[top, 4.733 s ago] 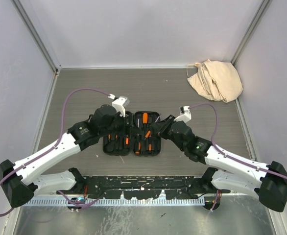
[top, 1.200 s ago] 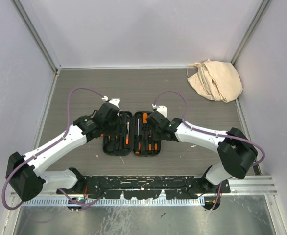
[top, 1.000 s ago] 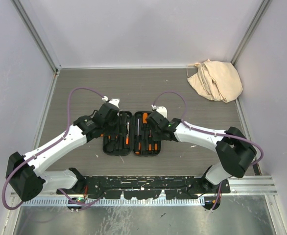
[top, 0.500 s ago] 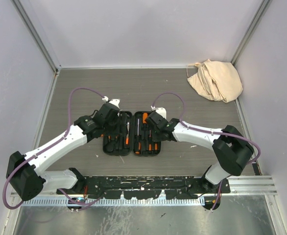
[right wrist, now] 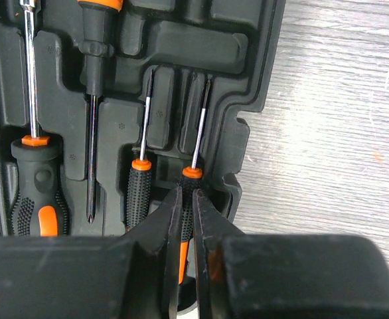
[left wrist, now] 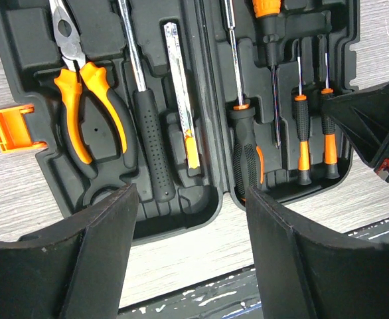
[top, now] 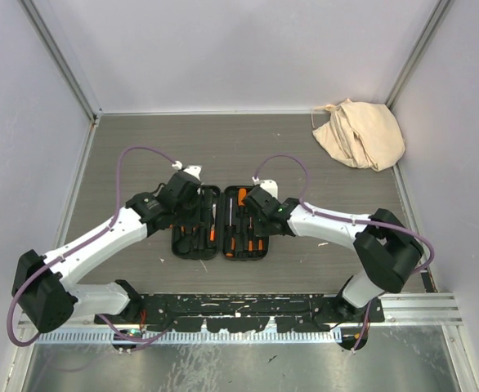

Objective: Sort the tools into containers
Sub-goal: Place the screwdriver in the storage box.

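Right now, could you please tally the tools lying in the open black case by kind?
Pliers: 1
Utility knife: 1
Large screwdrivers: 2
Hammer: 1
Small screwdrivers: 2
Total: 7

The black case (top: 221, 237) lies open and flat, centrally. Pliers (left wrist: 81, 106) sit in its left half, a screwdriver (right wrist: 192, 173) rightmost.

Left end effector (left wrist: 191, 199) spread wide; right end effector (right wrist: 186, 199) pinched narrow.
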{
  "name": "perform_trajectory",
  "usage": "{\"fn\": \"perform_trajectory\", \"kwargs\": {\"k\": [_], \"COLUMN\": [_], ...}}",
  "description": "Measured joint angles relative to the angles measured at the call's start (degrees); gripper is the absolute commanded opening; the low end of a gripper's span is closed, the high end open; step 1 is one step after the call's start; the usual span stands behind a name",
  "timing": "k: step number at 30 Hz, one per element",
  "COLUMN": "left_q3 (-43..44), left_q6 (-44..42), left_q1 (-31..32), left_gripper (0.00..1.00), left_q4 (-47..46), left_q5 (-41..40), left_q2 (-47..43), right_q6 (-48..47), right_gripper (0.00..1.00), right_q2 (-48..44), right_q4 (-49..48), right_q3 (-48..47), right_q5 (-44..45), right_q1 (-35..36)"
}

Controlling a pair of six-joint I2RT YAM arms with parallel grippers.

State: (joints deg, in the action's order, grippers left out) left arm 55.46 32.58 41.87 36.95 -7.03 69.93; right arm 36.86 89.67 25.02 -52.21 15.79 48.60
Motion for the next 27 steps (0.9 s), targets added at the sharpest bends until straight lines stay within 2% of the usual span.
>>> {"fn": "perform_trajectory", "kwargs": {"k": [16, 27], "left_q3": [-0.3, -0.3], "left_q6": [0.0, 0.0], "left_q1": [0.0, 0.0], "left_gripper": [0.66, 0.66], "left_q4": [-0.6, -0.7], "left_q5": [0.4, 0.6], "left_q2": [0.5, 0.8], "right_q6": [1.7, 3.3], "right_gripper": [0.01, 0.01], "right_q2": [2.6, 4.6], "right_q4": [-9.7, -13.3], "right_q3": [3.5, 3.0], "right_q5": [-1.6, 1.8], "right_q1": [0.0, 2.3]}}
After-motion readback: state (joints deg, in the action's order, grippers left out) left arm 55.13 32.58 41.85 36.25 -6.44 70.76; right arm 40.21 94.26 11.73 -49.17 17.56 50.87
